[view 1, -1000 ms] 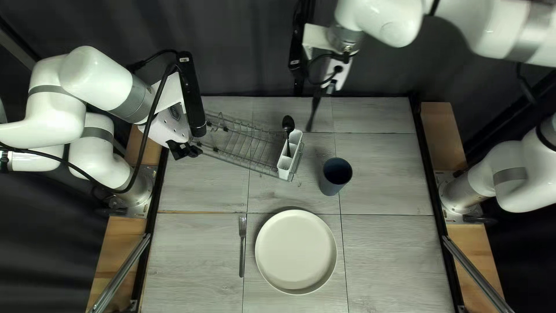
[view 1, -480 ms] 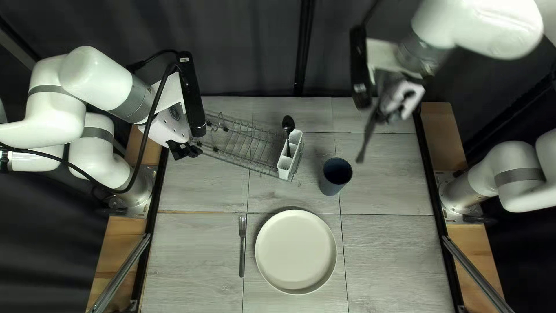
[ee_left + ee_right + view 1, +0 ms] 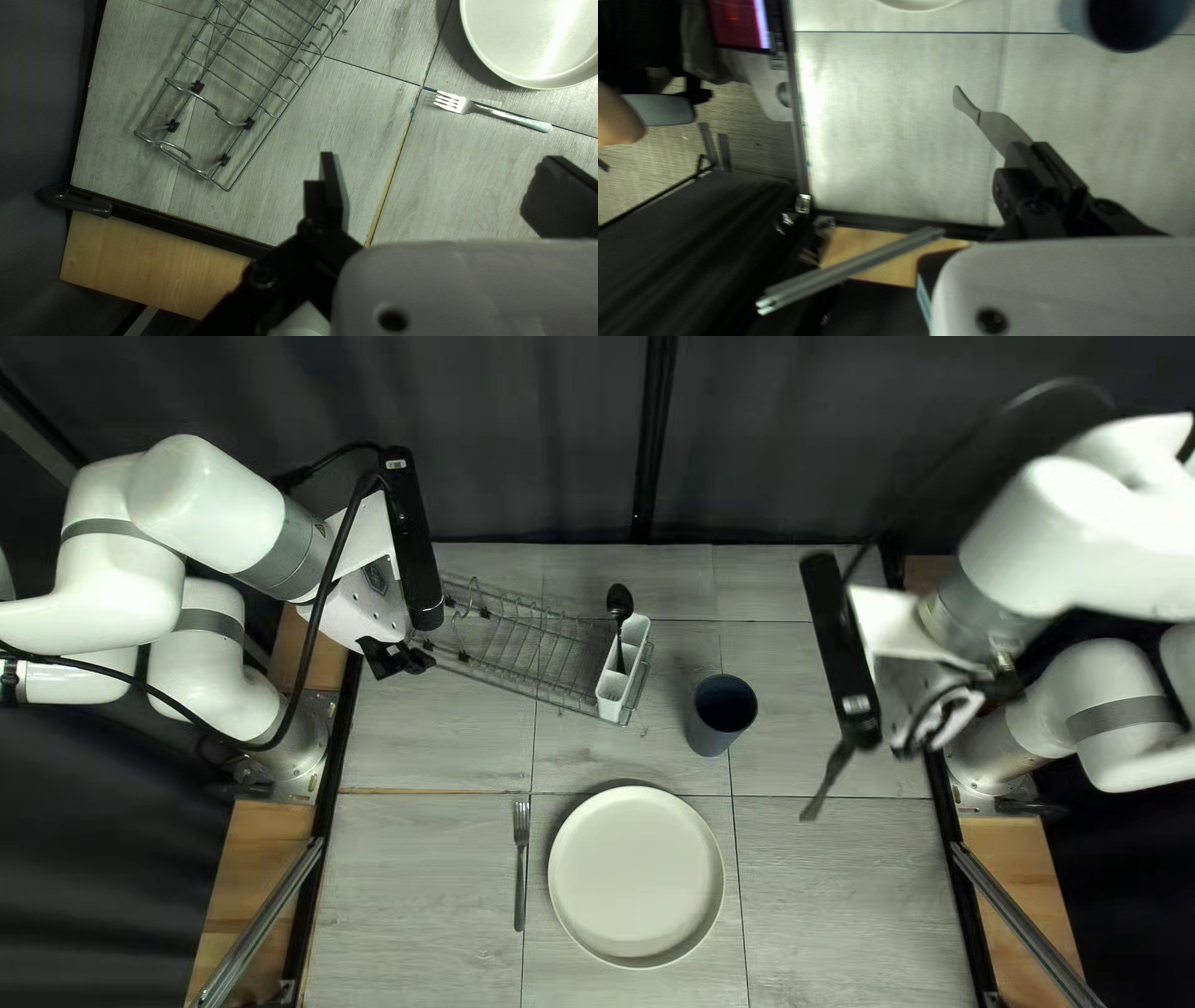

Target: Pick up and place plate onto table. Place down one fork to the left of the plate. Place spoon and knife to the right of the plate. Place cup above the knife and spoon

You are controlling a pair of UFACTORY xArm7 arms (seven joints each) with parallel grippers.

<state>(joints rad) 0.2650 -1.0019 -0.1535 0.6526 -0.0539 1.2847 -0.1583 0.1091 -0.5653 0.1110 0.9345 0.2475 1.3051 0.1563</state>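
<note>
near the table's far l corner, the l gripper [image 3: 401, 660] has fingers spread well apart, w/ the wire rack [image 3: 529, 647] near it. fork [image 3: 520, 865] lies toward the near edge, spoon [image 3: 620, 601] stands in the white caddy [image 3: 614, 692] at the rack's r end, & the plate [image 3: 636, 876] sits just r of the fork. cup [image 3: 721, 716] is upright between caddy & knife [image 3: 827, 787]. toward the r edge, the r gripper [image 3: 936, 709] is closed on the knife, free end poking out past the fingertips. vs a moment ago, r gripper & knife have come closer to the near & r edges; rest unmoved.
</note>
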